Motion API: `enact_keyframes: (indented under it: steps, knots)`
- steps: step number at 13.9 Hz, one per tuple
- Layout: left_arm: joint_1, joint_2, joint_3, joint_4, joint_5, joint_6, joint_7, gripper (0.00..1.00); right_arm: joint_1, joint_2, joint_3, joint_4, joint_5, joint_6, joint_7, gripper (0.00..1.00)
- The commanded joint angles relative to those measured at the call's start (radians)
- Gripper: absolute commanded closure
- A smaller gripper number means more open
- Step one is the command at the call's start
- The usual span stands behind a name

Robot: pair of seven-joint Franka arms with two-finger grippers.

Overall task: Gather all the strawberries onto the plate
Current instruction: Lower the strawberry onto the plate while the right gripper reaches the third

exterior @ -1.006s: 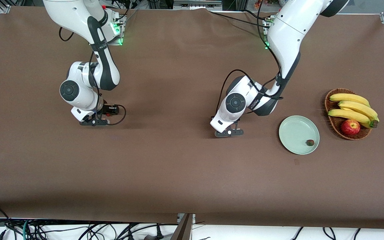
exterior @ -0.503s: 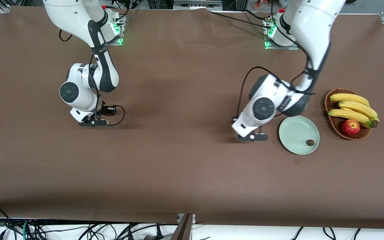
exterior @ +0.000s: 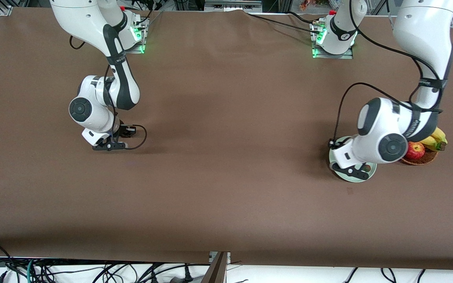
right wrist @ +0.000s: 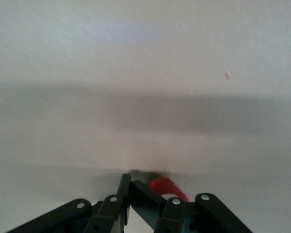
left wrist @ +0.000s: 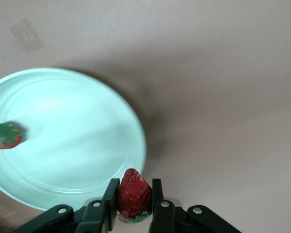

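Done: one small red strawberry with green cap (left wrist: 6,135) lying inside the round pale mint-green plate (left wrist: 63,121), near its rim.
In transit: second red strawberry (left wrist: 133,194) pinched in left gripper (left wrist: 134,209), over plate rim at 4 o'clock in left wrist view.
Pending: third red strawberry (right wrist: 167,187) beside right gripper (exterior: 109,145), on the brown table (exterior: 226,177) at the right arm's end.
Remaining: release, grasp, carry, release.

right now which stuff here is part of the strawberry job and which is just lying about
Job:
- strawberry in the left gripper, over the plate
- strawberry lying on the plate
- strawberry beside the right gripper

Lying about:
- basket
- apple
- bananas
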State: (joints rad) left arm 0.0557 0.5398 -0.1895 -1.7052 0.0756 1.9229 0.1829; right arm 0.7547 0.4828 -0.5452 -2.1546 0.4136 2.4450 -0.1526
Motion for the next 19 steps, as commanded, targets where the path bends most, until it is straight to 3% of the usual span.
enact_keyframes:
  steps: [1,3,4,6,7,8,9,15,17,19]
  knots:
    - [0.053,0.028,-0.016,-0.037,0.024,0.008,0.105,0.9,0.023,-0.009,0.01,0.071,0.021,-0.062,0.051,0.95]
    - [0.065,0.052,-0.015,-0.066,0.024,0.049,0.11,0.91,0.035,-0.003,0.01,0.11,0.019,-0.096,0.073,0.95]
    - [0.072,0.052,-0.015,-0.101,0.024,0.101,0.115,0.91,0.032,-0.003,0.008,0.11,0.017,-0.096,0.068,0.84]
    - [0.073,0.052,-0.013,-0.146,0.024,0.181,0.116,0.91,0.023,-0.003,-0.001,0.098,0.016,-0.098,0.041,0.52]
    - [0.075,0.054,-0.013,-0.146,0.024,0.183,0.115,0.86,0.018,-0.003,-0.016,0.084,0.017,-0.1,0.006,0.44]
    - [0.076,0.052,-0.013,-0.146,0.024,0.182,0.115,0.66,0.003,-0.001,-0.025,0.076,0.017,-0.103,-0.025,0.41]
    - [0.078,0.049,-0.013,-0.145,0.024,0.177,0.113,0.01,-0.024,0.005,-0.025,0.073,0.017,-0.104,-0.057,0.4]
    - [0.092,-0.015,-0.013,-0.091,0.024,0.047,0.113,0.0,-0.097,0.028,-0.022,0.03,0.022,-0.09,-0.127,0.4]
    - [0.09,-0.032,-0.016,-0.035,0.021,-0.037,0.113,0.0,-0.097,0.037,-0.021,0.035,0.024,-0.084,-0.127,0.47]
    - [0.087,-0.037,-0.021,0.057,0.009,-0.143,0.107,0.0,-0.098,0.045,-0.016,0.038,0.051,-0.08,-0.128,0.48]
